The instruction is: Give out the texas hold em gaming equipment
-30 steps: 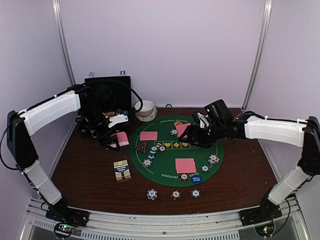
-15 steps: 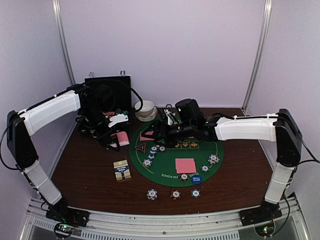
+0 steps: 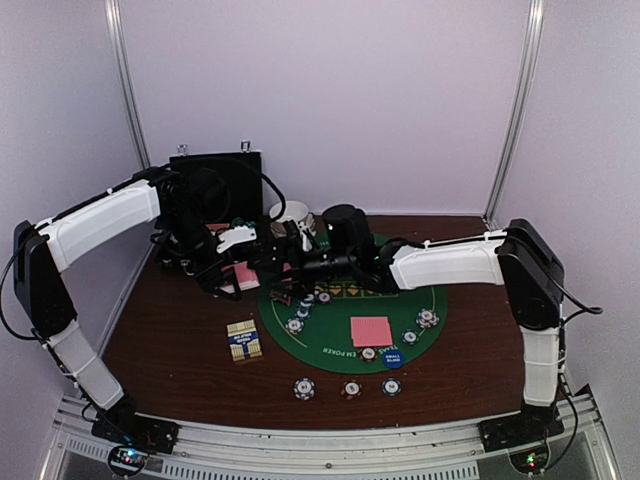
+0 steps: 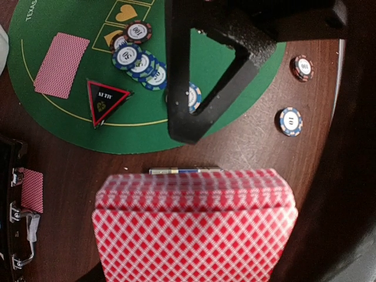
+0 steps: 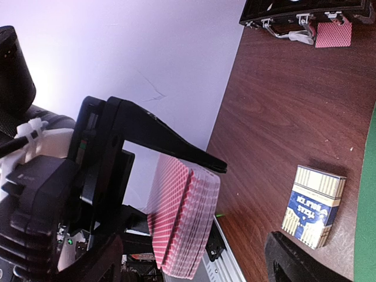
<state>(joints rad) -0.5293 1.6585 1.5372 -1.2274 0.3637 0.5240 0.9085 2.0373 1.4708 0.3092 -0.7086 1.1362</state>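
While left end effector [image 3: 236, 268] clamps the card deck [image 4: 194, 229] | right end effector [image 3: 287, 260] spread wide, just beside it

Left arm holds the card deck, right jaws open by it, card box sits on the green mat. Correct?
One error: the card box lies on the wooden table, left of the green mat, not on it. The top external view shows this. The left jaws do hold the deck, and the right jaws stand open beside it.

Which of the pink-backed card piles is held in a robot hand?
The thick deck in the left hand, held in the air; the others lie flat.
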